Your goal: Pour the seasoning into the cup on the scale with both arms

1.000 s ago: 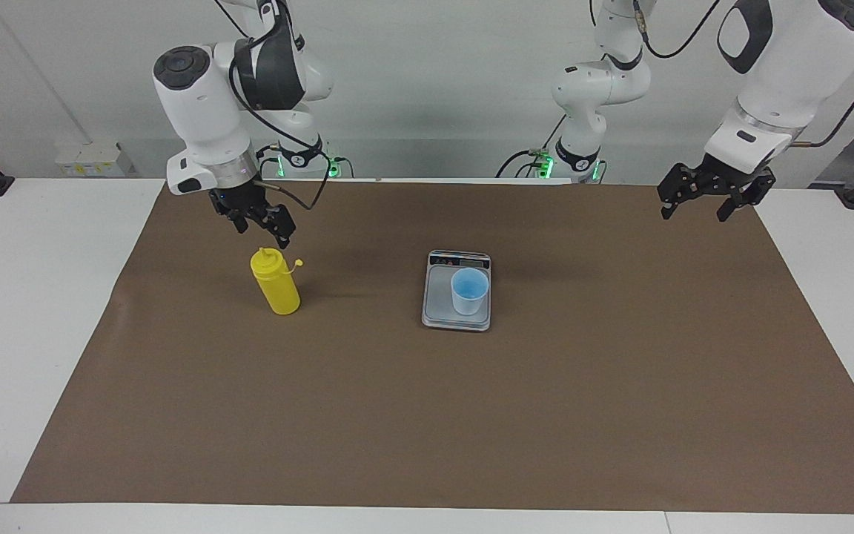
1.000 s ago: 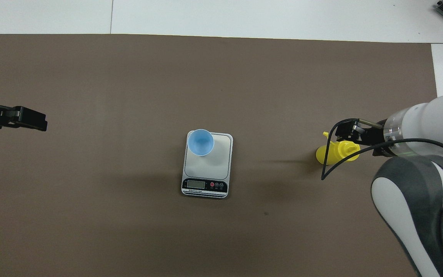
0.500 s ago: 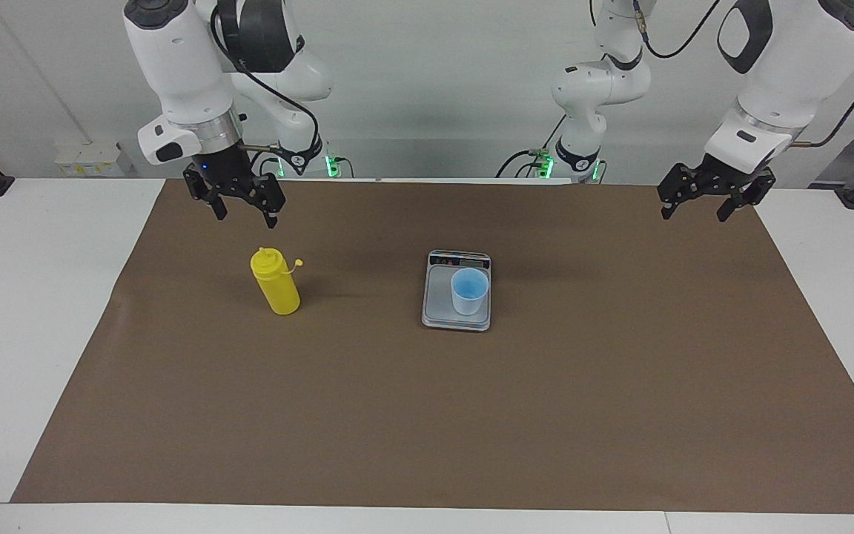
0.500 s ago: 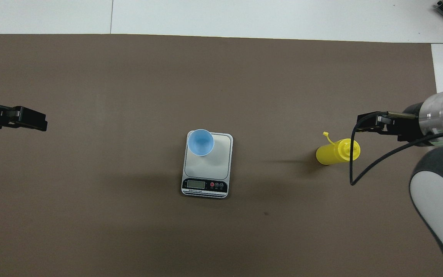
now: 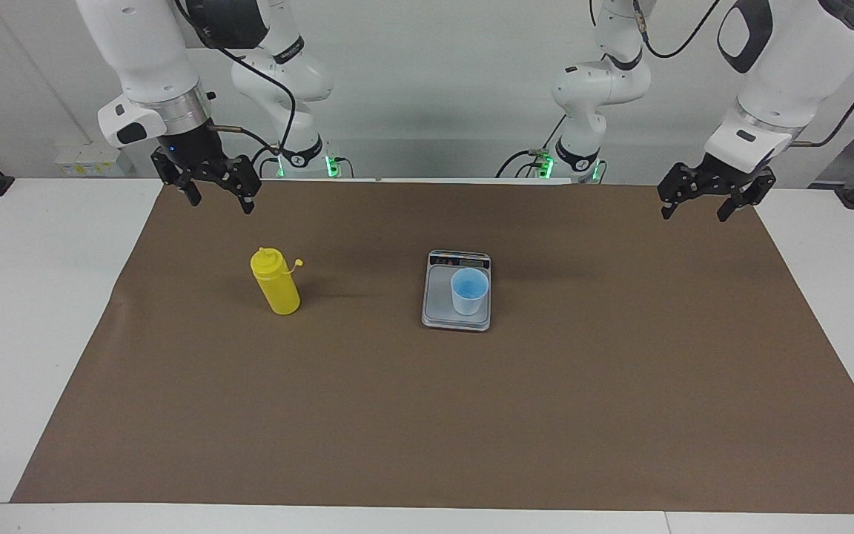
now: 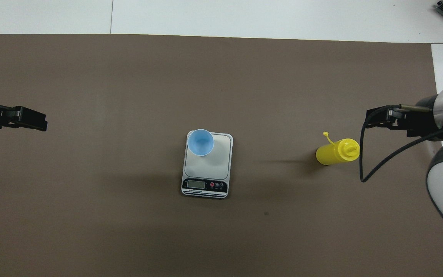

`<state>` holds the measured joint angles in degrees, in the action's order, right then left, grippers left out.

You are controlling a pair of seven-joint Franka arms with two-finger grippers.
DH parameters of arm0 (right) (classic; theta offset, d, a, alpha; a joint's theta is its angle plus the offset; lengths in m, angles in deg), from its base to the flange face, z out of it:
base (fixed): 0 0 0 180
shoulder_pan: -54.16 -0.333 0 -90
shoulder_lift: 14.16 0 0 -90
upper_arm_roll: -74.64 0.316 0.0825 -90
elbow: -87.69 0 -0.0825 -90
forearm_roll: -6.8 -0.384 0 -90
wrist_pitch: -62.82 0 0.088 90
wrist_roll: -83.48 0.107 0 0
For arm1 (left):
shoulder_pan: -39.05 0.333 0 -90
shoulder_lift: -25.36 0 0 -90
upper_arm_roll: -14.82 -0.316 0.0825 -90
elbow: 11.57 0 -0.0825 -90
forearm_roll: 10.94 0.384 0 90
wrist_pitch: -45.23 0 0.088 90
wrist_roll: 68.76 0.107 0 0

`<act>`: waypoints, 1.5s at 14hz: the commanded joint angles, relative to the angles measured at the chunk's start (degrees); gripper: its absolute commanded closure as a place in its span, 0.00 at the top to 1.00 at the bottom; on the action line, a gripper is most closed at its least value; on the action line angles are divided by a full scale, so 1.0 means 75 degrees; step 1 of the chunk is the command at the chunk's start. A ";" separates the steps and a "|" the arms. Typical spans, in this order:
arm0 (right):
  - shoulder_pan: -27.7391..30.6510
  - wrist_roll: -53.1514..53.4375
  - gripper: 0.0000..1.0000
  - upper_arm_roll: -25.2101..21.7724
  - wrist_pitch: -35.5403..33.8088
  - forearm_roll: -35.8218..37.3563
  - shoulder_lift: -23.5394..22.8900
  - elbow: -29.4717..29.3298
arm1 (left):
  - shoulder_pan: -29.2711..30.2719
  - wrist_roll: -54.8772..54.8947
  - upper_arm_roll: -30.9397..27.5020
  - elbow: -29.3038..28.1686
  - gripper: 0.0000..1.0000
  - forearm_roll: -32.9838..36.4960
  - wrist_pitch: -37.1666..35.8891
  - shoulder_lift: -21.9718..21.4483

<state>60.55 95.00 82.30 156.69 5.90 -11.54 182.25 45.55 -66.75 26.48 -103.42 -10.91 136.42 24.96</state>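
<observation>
The yellow seasoning bottle [image 5: 276,283] stands upright on the brown mat toward the right arm's end, its small cap hanging open on its tether; it also shows in the overhead view [image 6: 337,151]. The light blue cup [image 5: 468,291] stands on the silver-grey scale [image 5: 438,305] at mid-table, on the plate's corner away from the display [image 6: 200,142]. My right gripper [image 5: 221,200] is open and empty, raised high above the bottle, a little toward the right arm's end. My left gripper [image 5: 694,213] is open and empty, waiting in the air over the mat's edge at the left arm's end.
A brown mat [image 5: 427,415] covers most of the white table [image 5: 27,297]. The scale's display strip [image 6: 205,185] faces the robots. A black cable [image 6: 363,169] hangs from the right wrist near the bottle.
My right gripper has risen from just above the bottle's nozzle and drawn back toward the right arm's end. The bottle, cup, scale and left arm have not moved.
</observation>
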 commanded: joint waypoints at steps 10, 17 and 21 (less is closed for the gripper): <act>-0.0230 -0.0482 1.00 0.0127 0.0633 0.0132 0.0542 0.1092 | 0.0001 0.0141 -0.0020 -0.0270 1.00 0.0066 0.0088 -0.0227; -0.0231 -0.0481 1.00 0.0139 0.0610 0.0132 0.0542 0.1092 | 0.0001 0.0130 -0.0020 -0.0282 1.00 0.0066 0.0111 -0.0227; -0.0231 -0.0470 1.00 0.0139 0.0621 0.0132 0.0542 0.1092 | 0.0001 0.0130 -0.0020 -0.0282 1.00 0.0066 0.0111 -0.0227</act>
<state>58.41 92.32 83.18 159.96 5.92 -8.89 188.60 45.55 -66.46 26.48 -103.51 -10.87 136.42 24.88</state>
